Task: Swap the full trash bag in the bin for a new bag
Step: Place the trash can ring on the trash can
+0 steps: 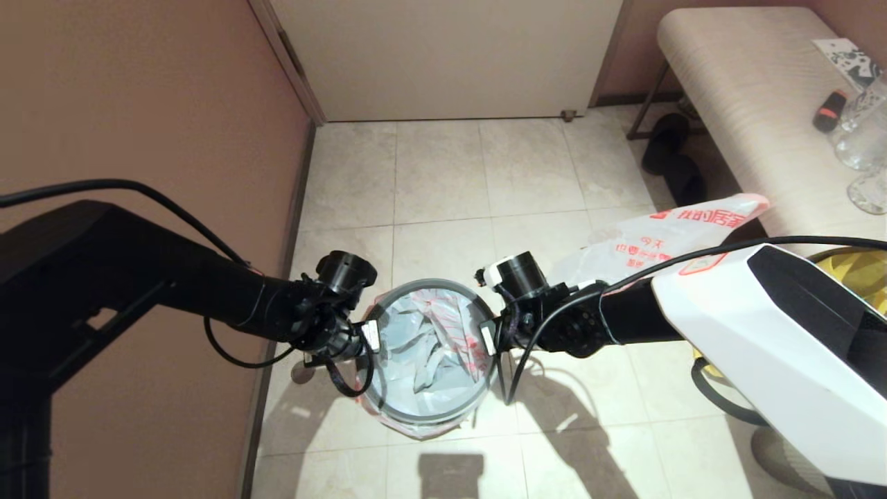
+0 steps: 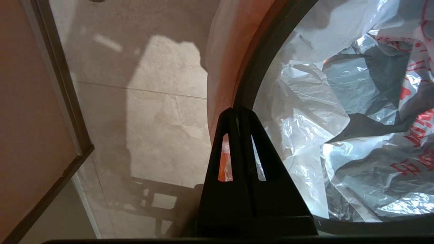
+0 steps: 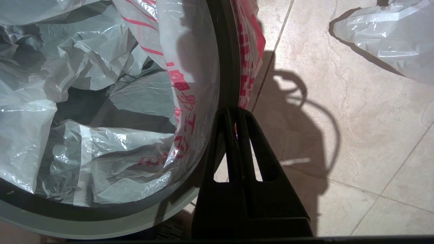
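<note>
You see the bin (image 1: 429, 416) standing on the tiled floor (image 1: 485, 180) between your two arms, close to the brown wall (image 1: 138, 104) on your left. A thin, see-through white bag (image 1: 426, 346) lines it, crumpled down into the dark inside, with red print and a pink-red edge folded out over the rim; a grey hoop (image 1: 388, 409) rings the top of the bin over the plastic. Your left gripper (image 1: 371, 336) sits at the left side of the rim with its fingers clenched together, and from the left wrist view its tips (image 2: 240, 110) rest right at the hoop where the pink edge hangs outside; whether they pinch anything there you cannot tell. Your right gripper (image 1: 487, 337) mirrors it at the right side of the rim, fingers also pressed shut, tips (image 3: 236, 110) against the hoop beside the red-printed overhang. A second white bag (image 1: 658, 235) with bold red characters lies on the floor to your right, well apart from the bin and partly behind your right arm; a bit of something yellow (image 1: 859, 274) shows beyond that arm. Ahead, the floor runs to a pale door (image 1: 450, 55). On the right stands a padded bench (image 1: 748, 97) with glassware (image 1: 859, 132) and a small black and orange thing (image 1: 829, 111) along its right side.
</note>
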Controlling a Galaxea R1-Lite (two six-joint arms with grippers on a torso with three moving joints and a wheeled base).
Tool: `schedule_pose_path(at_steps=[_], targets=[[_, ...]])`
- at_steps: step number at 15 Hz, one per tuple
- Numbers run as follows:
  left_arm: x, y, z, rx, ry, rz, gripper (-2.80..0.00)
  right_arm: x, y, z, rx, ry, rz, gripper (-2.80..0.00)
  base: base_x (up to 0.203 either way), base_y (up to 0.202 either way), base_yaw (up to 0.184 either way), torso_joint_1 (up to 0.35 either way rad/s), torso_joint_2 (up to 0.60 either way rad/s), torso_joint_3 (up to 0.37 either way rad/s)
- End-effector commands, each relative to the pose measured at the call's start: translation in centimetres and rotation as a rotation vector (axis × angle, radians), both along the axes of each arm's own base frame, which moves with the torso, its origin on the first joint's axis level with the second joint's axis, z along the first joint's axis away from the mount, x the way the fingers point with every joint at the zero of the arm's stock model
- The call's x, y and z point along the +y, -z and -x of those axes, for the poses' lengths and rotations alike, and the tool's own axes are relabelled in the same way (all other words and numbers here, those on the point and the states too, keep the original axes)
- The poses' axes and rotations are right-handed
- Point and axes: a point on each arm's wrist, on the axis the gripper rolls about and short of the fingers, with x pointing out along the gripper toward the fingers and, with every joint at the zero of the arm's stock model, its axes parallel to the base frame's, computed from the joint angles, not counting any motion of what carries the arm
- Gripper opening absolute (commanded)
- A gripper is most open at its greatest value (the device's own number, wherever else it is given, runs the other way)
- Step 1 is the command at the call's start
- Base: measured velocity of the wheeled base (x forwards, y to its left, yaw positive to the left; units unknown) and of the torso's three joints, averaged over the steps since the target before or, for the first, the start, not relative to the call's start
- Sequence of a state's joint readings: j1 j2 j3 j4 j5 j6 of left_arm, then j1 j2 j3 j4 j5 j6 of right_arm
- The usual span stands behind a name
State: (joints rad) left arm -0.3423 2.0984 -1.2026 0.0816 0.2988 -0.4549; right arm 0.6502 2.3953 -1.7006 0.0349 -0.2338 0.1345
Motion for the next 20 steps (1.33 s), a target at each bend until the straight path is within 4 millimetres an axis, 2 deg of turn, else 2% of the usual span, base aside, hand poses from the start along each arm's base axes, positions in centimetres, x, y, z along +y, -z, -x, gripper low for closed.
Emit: schedule_pose_path(at_steps=[1,9,12,14,16,18,20], targets=[[0.2,1.4,-0.3,0.035,-0.011,-0.016,-2.8,0.0,0.8,-0.2,0.012,0.003,0.01,-2.8,0.0,0.0,0.0,0.0,0.0,0.0],[0.5,2.3,-0.8,0.057,-0.019,-0.023,-2.8,0.2,1.7,-0.3,0.021,-0.008,0.002,-2.8,0.0,0.0,0.0,0.0,0.0,0.0],[0.5,1.9,-0.9,0.043,-0.023,-0.015,-2.8,0.3,1.8,-0.5,0.01,-0.006,-0.005,-2.8,0.0,0.0,0.0,0.0,0.0,0.0],[0.8,0.5,-0.9,0.006,-0.033,0.002,-2.8,-0.2,0.4,-0.6,-0.019,0.004,-0.027,-2.8,0.0,0.0,0.0,0.0,0.0,0.0],[1.5,-1.5,-0.3,-0.038,-0.038,0.025,-2.8,-0.7,-2.6,0.0,-0.063,0.012,-0.053,-2.8,0.0,0.0,0.0,0.0,0.0,0.0],[1.9,-3.4,1.2,-0.066,-0.028,0.037,-2.8,-1.7,-5.4,1.2,-0.128,0.083,-0.031,-2.8,0.0,0.0,0.0,0.011,0.01,-0.001],[1.6,-5.8,3.5,-0.11,0.005,0.047,-2.8,-3.4,-9.0,3.5,-0.164,0.12,-0.052,-2.8,0.0,0.0,0.0,0.0,0.0,0.0]])
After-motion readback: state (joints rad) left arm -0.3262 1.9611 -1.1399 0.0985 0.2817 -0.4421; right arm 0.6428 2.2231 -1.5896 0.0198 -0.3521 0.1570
